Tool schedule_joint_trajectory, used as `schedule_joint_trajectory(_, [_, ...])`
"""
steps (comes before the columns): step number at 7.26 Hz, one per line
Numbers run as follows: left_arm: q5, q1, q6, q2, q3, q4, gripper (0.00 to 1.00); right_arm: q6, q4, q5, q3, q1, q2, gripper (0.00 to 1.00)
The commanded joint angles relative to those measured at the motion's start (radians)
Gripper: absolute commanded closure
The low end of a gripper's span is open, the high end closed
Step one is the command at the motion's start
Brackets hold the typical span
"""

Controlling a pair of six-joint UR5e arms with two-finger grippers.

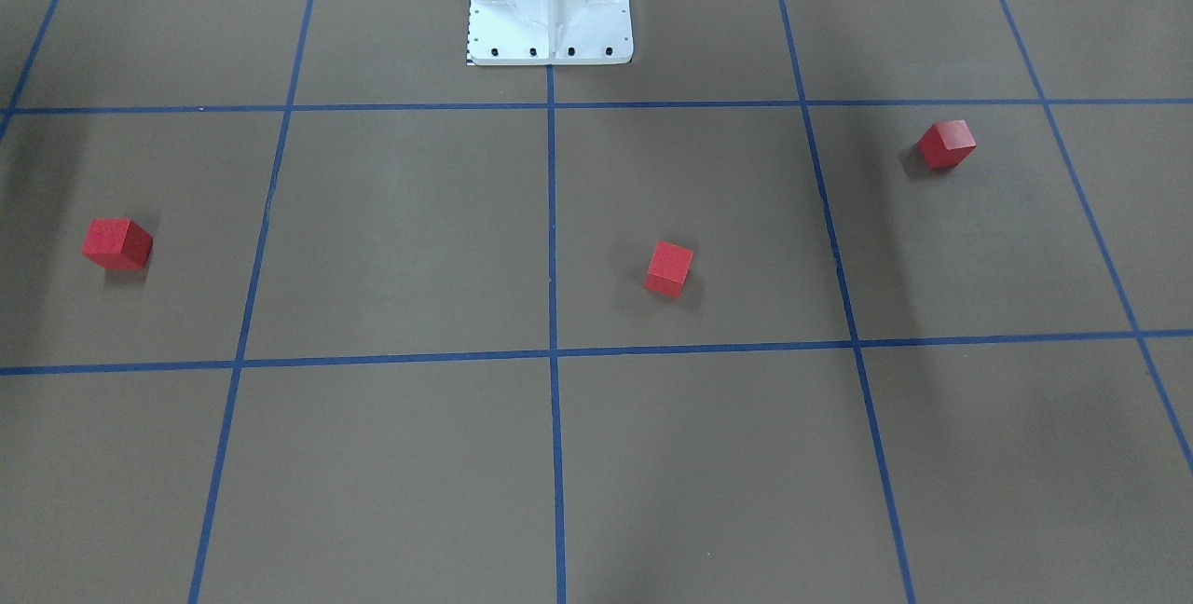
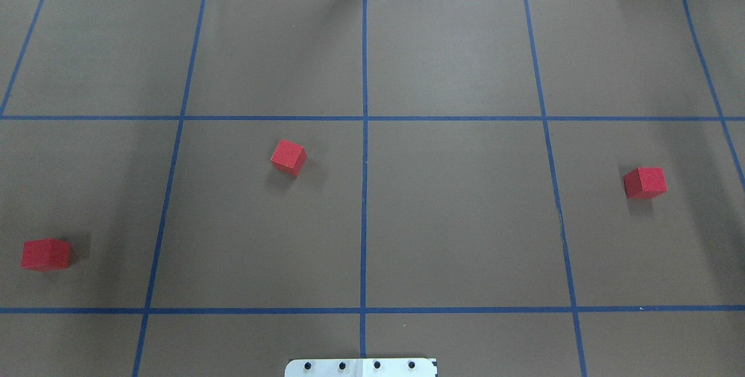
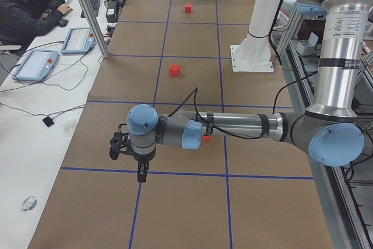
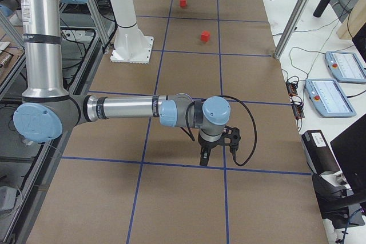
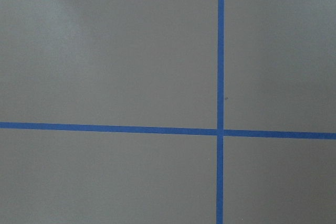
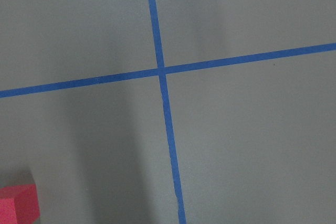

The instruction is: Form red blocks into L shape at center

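Nothing was built yet: the three red blocks point(image 2: 288, 157) lay well apart, none at the center point(image 2: 364, 118), and I couldn't tell whether my left gripper point(image 3: 140, 174) or right gripper point(image 4: 203, 158) was open.

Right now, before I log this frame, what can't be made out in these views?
Whether the left gripper and the right gripper are open: can't be told from these views.
The left-side red block: in exterior left, mostly hidden behind the left forearm.
The right-side red block: in the right wrist view, cut off by the bottom-left corner.
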Motion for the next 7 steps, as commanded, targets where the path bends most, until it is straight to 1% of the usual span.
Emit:
schedule_joint_trajectory(1, [0.005, 0.006, 0.005, -0.002, -0.001, 0.000, 0.00, 0.001, 0.000, 0.002, 0.004, 0.000, 0.000, 0.01])
schedule_joint_trajectory(4, [-0.001, 0.010, -0.002, -0.006, -0.005, 0.000, 0.00, 0.006, 0.000, 0.004, 0.012, 0.000, 0.004, 0.01])
schedule_joint_trajectory(6, [0.000, 0.010, -0.005, -0.035, -0.019, 0.003, 0.00, 0.003, 0.002, 0.005, 0.017, -0.002, 0.014, 0.01])
schedule_joint_trajectory(7, [0.005, 0.026, -0.008, -0.107, -0.019, 0.091, 0.00, 0.003, 0.002, 0.005, 0.017, -0.002, 0.018, 0.01])
